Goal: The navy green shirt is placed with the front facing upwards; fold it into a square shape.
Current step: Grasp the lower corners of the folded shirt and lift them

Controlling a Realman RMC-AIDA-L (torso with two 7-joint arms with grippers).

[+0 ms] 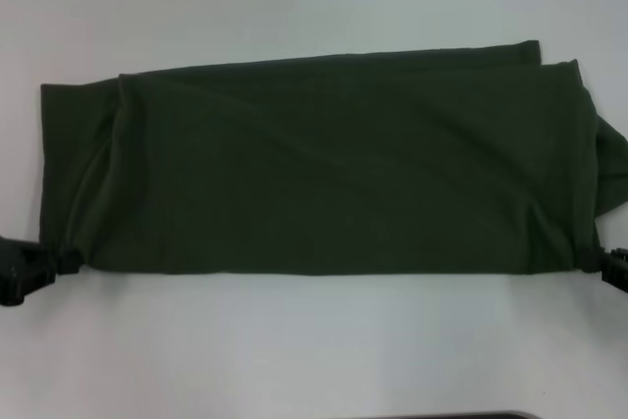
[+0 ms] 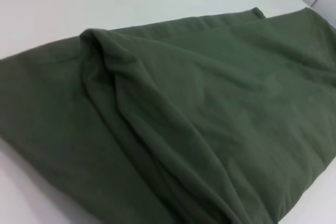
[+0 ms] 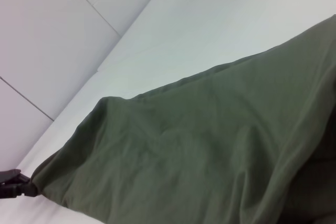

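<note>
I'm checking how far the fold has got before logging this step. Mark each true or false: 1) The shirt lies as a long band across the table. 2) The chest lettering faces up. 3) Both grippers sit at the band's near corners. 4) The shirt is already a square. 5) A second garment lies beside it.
1) True: the navy green shirt lies as a wide band on the table.
2) False: no lettering shows, only plain fabric.
3) True: the left gripper and the right gripper meet the near corners.
4) False: it is much wider than deep.
5) False: only one garment is there.
</note>
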